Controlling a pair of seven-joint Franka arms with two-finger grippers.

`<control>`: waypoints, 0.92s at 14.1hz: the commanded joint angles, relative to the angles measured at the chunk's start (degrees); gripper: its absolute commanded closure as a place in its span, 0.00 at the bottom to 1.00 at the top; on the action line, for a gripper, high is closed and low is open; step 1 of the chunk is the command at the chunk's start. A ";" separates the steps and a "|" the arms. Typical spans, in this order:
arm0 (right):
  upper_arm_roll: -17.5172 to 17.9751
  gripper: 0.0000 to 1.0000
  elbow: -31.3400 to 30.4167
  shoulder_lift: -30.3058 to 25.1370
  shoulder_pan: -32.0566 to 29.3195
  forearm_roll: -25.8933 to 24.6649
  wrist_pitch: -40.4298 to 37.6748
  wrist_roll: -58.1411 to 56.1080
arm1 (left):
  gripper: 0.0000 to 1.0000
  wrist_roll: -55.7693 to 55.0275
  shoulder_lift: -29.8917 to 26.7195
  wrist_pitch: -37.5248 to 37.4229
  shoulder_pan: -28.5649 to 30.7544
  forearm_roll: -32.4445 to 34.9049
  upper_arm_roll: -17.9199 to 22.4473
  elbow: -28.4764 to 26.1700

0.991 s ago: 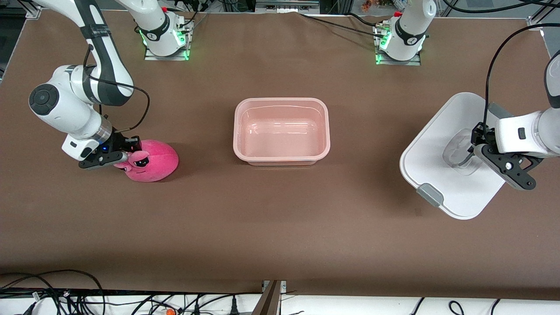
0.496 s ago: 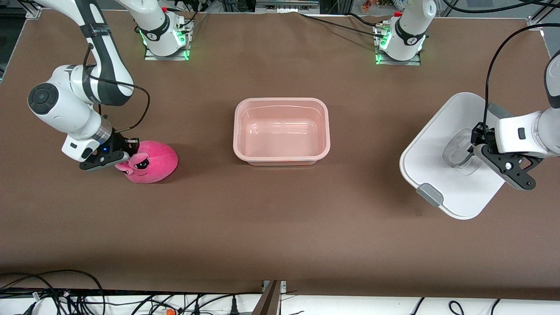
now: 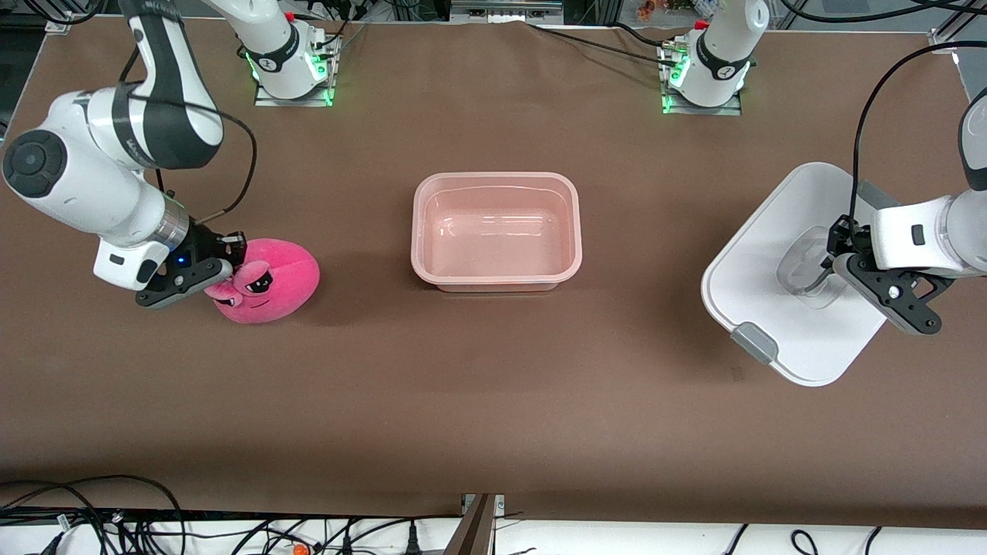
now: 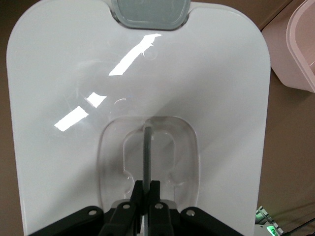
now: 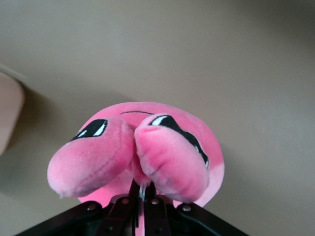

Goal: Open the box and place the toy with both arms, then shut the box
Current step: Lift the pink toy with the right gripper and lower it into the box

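Observation:
The pinkish tub (image 3: 570, 231) of the box stands open and empty at the table's middle. Its white lid (image 3: 779, 231) with grey end clips (image 3: 752, 343) is at the left arm's end of the table. My left gripper (image 3: 829, 266) is shut on the lid's recessed clear handle; in the left wrist view the fingers (image 4: 140, 189) pinch the thin handle bar (image 4: 147, 147). The bright-pink toy (image 3: 277, 281) is at the right arm's end. My right gripper (image 3: 224, 274) is shut on the toy by its ears, and the right wrist view (image 5: 142, 191) shows plush (image 5: 162, 157) between the jaws.
The brown table cover (image 3: 493, 401) spreads around the tub. The two arm bases (image 3: 289, 65) stand along the table's edge farthest from the front camera. Cables (image 3: 116, 516) lie along the edge nearest to it. A corner of the tub shows in the left wrist view (image 4: 302, 44).
My right arm has risen and the toy in its gripper has tipped face-up and shifted slightly toward the tub. The lid has moved very slightly toward the tub.

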 commanded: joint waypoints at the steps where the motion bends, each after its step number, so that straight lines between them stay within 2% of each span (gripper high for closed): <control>1: -0.20 1.00 5.70 0.44 4.86 -0.23 -6.01 -0.80 | 1.00 0.92 -0.67 -0.44 -0.16 -1.13 0.18 -0.38; 3: -0.20 1.00 9.21 0.44 8.81 -2.15 -9.08 -0.88 | 1.00 0.66 -0.58 -0.44 -0.69 -1.05 0.18 -0.12; 6: -0.12 1.00 15.53 1.75 15.85 -8.39 -16.20 -1.24 | 1.00 0.75 -0.41 -0.36 -0.78 -1.05 0.09 0.23; 9: -0.12 1.00 23.26 5.26 23.57 -9.80 -22.80 -1.41 | 1.00 0.74 -0.32 -0.27 -0.78 -0.96 -0.52 0.23; 13: -0.12 1.00 28.46 10.01 31.93 -10.69 -24.66 -3.77 | 1.00 1.10 -0.32 -0.27 -0.78 -0.96 -0.61 0.06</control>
